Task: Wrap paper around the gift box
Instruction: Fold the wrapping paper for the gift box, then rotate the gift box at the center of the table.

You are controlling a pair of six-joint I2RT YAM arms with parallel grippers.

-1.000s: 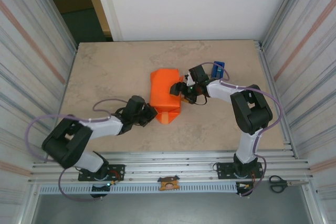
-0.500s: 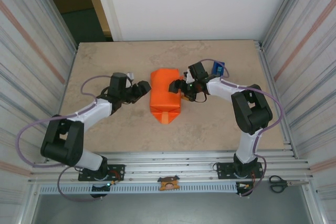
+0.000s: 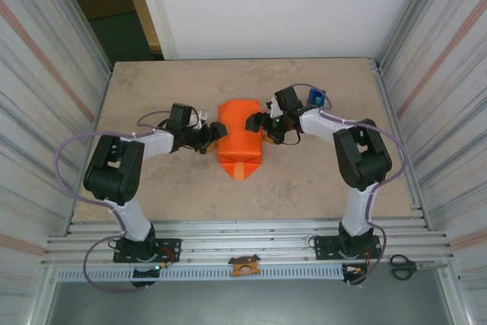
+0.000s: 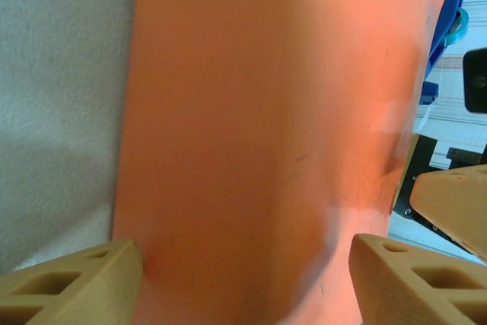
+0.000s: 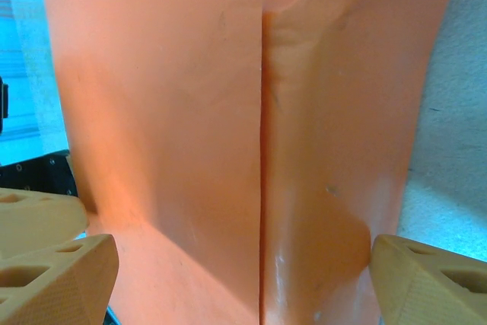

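Observation:
The paper (image 3: 240, 138) lies folded into an orange parcel at the table's middle, with a small flap at its near end. The gift box is hidden inside it. My left gripper (image 3: 216, 133) is at the parcel's left side, open. In the left wrist view the paper (image 4: 259, 127) spreads out between the wide-apart fingers (image 4: 76, 283). My right gripper (image 3: 257, 122) is at the parcel's right side, also open. A lengthwise seam in the paper (image 5: 228, 112) runs between its fingers (image 5: 434, 283), which straddle the parcel's width.
A blue tape dispenser (image 3: 316, 99) stands just behind the right arm. Scissors (image 3: 403, 266) lie on the rail at the near right. Striped walls close in both sides of the table (image 3: 152, 89).
My left arm has swung from the parcel's near left corner up to its left side, and its jaws have opened. My right gripper has shifted slightly towards the table's far edge.

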